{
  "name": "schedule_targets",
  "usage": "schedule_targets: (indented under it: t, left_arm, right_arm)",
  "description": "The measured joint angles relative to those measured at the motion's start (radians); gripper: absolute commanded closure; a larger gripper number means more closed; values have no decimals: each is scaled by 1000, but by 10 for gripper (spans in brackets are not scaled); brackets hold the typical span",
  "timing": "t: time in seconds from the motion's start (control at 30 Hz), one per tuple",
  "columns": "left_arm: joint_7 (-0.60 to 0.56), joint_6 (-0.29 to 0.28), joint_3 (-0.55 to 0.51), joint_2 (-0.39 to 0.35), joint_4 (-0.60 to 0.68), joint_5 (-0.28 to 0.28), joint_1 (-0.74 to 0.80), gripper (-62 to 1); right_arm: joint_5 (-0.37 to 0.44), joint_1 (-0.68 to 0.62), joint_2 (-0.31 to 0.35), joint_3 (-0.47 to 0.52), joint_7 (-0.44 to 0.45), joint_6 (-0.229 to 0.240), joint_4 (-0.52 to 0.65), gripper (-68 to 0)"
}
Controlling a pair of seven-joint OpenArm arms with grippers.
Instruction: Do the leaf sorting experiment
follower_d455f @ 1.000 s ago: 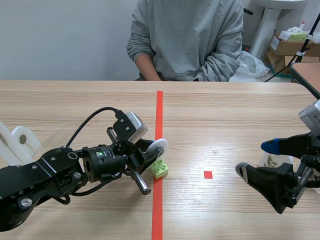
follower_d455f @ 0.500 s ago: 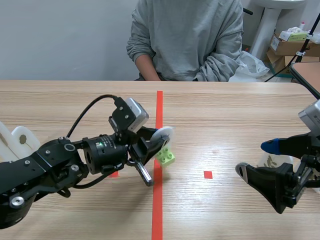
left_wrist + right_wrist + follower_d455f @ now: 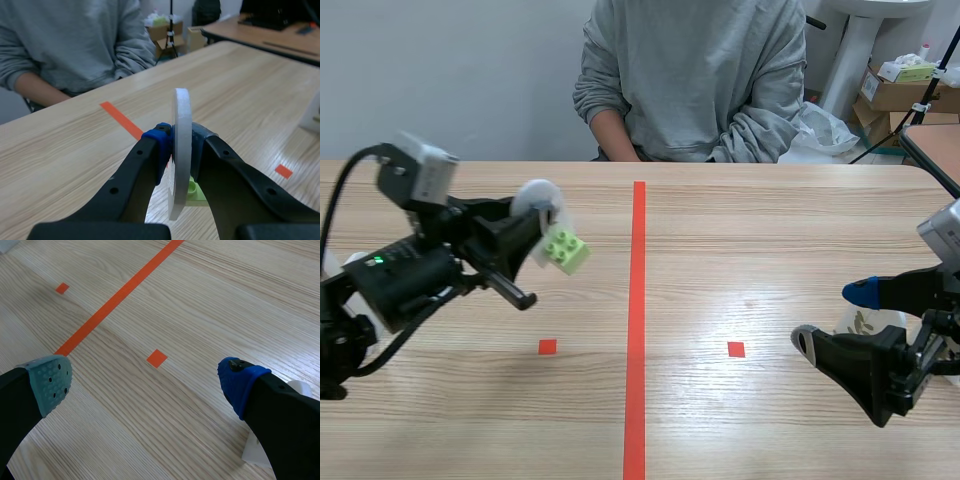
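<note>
Disc (image 3: 534, 194) with a green brick (image 3: 566, 250) stuck to its lower edge is off the table (image 3: 770, 230), in the air at about 10 o'clock from the table centre, well clear of the red tape line (image 3: 638, 300). Left gripper (image 3: 530, 216) is pinching the disc edge-on between its pads; the wrist view shows the brick hanging just below them.

1 s ago the pair sat on the tape line at centre. 0.5 s ago it was just coming up, tilted. So the pick is done and the carry to the left half is under way; not placed yet.

Right gripper (image 3: 832, 318) is spread wide and unmoved at 4 o'clock, beside a white leaf-print stand (image 3: 865, 322). Person at 12 o'clock hasn't moved.
</note>
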Motion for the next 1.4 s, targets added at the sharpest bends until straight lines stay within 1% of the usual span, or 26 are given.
schedule_targets:
  t: [0.1, 0.27, 0.33, 0.4, 0.43, 0.47, 0.6, 0.7, 0.77, 0.8, 0.9, 1.0, 1.2, 1.23, 1.3, 1.4]
  left_arm:
    - [1, -14, -105, 2, 39, -51, 69, -45]
    - [1, -14, -227, 2, 76, -138, 167, -45]
    - [2, -14, -272, 8, 76, -154, 198, -45]
    - [1, -14, -319, 24, 76, -185, 224, -45]
    - [1, -14, -344, 34, 76, -188, 235, -45]
    - [1, -12, -364, 44, 76, -187, 244, -45]
    - [10, 36, -395, 69, 76, -183, 257, -45]
    - [50, 78, -392, 78, 75, -140, 256, -45]
    - [47, 81, -390, 85, 65, -117, 256, -45]
    - [48, 88, -388, 86, 58, -112, 254, -45]
    - [46, 132, -383, 91, 14, -113, 246, -45]
    - [46, 144, -381, 91, -56, -112, 236, -45]
    - [26, 147, -379, 91, -197, -111, 183, -45]
    - [25, 148, -379, 91, -212, -105, 174, -45]
    - [23, 148, -379, 91, -236, -72, 155, -45]
    - [23, 149, -379, 91, -266, -66, 136, -45]
  right_arm:
    - [0, 0, 0, 0, 0, 0, 0, -600]
    - [0, 0, 0, 0, 0, 0, 0, -600]
    - [0, 0, 0, 0, 0, 0, 0, -600]
    - [0, 0, 0, 0, 0, 0, 0, -600]
    - [0, 0, 0, 0, 0, 0, 0, -600]
    - [0, 0, 0, 0, 0, 0, 0, -600]
    - [0, 0, 0, 0, 0, 0, 0, -600]
    - [0, 0, 0, 0, 0, 0, 0, -600]
    - [0, 0, 0, 0, 0, 0, 0, -600]
    - [0, 0, 0, 0, 0, 0, 0, -600]
    - [0, 0, 0, 0, 0, 0, 0, -600]
    - [0, 0, -1, 0, 0, 0, 0, -600]
    - [0, 0, -1, 0, 0, 0, 0, -600]
    - [0, 0, -1, 0, 0, 0, 0, -600]
    - [0, 0, -1, 0, 0, 0, 0, -600]
    - [0, 0, -1, 0, 0, 0, 0, -600]
